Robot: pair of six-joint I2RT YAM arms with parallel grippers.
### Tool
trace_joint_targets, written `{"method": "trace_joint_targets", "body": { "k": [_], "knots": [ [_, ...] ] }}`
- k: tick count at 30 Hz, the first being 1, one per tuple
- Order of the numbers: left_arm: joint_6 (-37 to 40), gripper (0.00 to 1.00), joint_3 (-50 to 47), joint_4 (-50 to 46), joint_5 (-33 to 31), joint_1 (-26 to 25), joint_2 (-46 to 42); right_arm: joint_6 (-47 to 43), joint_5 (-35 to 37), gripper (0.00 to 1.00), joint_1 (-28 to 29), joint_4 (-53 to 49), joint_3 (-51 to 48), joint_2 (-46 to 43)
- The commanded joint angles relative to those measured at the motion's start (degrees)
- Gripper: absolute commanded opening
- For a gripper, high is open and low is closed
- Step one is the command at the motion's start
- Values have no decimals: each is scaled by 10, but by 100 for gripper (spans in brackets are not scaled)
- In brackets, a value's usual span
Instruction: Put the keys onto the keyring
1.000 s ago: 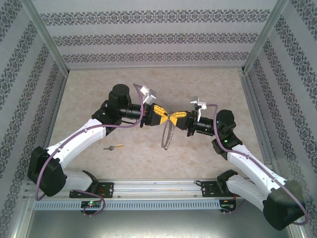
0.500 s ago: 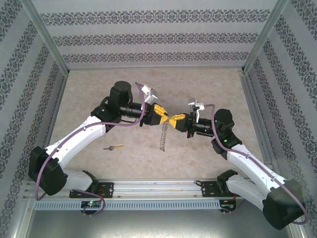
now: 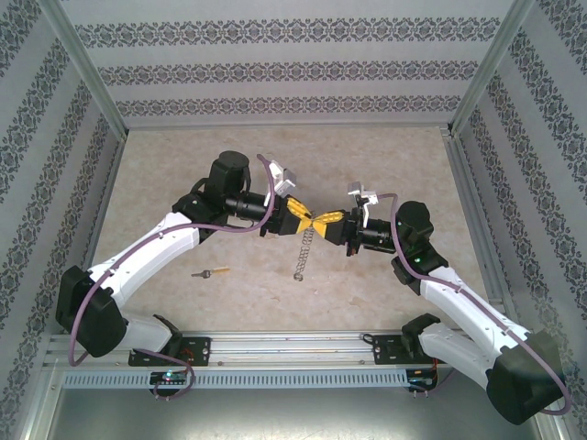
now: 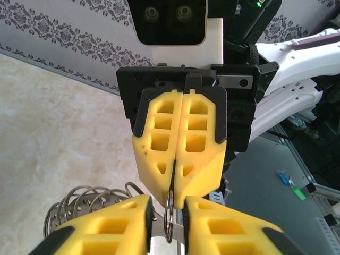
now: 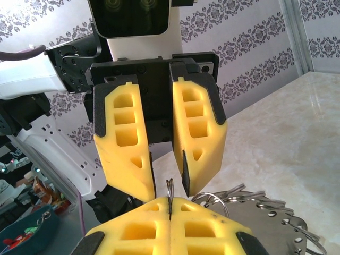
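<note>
- R gripper (image 5: 170, 211): I see it closed tight, pinching one thin wire loop of the keyring (image 5: 257, 208).
- L gripper (image 4: 168, 206): tip-to-tip w/ R, jaws a narrow gap apart; that loop stands in the gap, not clamped.
- Rest of keyring hangs coiled below the tips, above the counter (image 3: 183, 165).
- Key (image 3: 213, 272) lies flat on counter, well apart, by L arm.

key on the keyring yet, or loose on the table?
Loose. The key lies on the table, apart from the keyring, which hangs from the shut right pincer.
</note>
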Motion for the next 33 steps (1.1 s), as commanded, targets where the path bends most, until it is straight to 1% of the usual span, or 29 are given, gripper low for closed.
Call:
{"method": "trace_joint_targets", "body": {
  "k": [1, 2, 4, 7, 10, 13, 14, 15, 17, 19, 20, 24, 29, 33],
  "knots": [
    [18, 19, 20, -13, 9, -11, 4, -9, -13, 0, -4, 18, 21, -5],
    [19, 16, 21, -16, 11, -12, 5, -10, -12, 0, -4, 18, 21, -6],
    [22, 14, 23, -19, 14, -13, 6, -10, -12, 0, -3, 18, 22, -6],
    [29, 9, 22, -24, 15, -16, 7, -10, -11, 0, -4, 17, 22, -6],
    [35, 0, 21, -27, 14, -17, 5, -10, -9, 0, -4, 18, 22, -6],
    [35, 0, 16, -18, 9, -17, 1, -11, -5, 0, -4, 15, 23, -7],
    [31, 0, 13, -10, 4, -17, -1, -9, 2, 4, -8, 13, 23, -9],
    [25, 0, 8, -1, -2, -17, -4, -5, 9, 16, -17, 13, 20, -15],
    [17, 0, 0, 20, -6, -17, -8, 8, 23, 32, -39, 20, 11, -33],
    [8, 0, -6, 36, -7, -17, -11, 16, 34, 40, -59, 19, 3, -56],
    [4, 0, -8, 42, -6, -17, -11, 20, 37, 42, -68, 19, 0, -68],
    [-1, 0, -10, 52, -2, -17, -11, 33, 41, 42, -89, 17, -10, -96],
    [-10, 0, -17, 70, -1, -18, -14, 40, 40, 41, -91, 21, -17, -96],
    [-29, 0, -33, 114, -7, -17, -19, 46, 40, 40, -91, 32, -22, -92]
  ]
}}
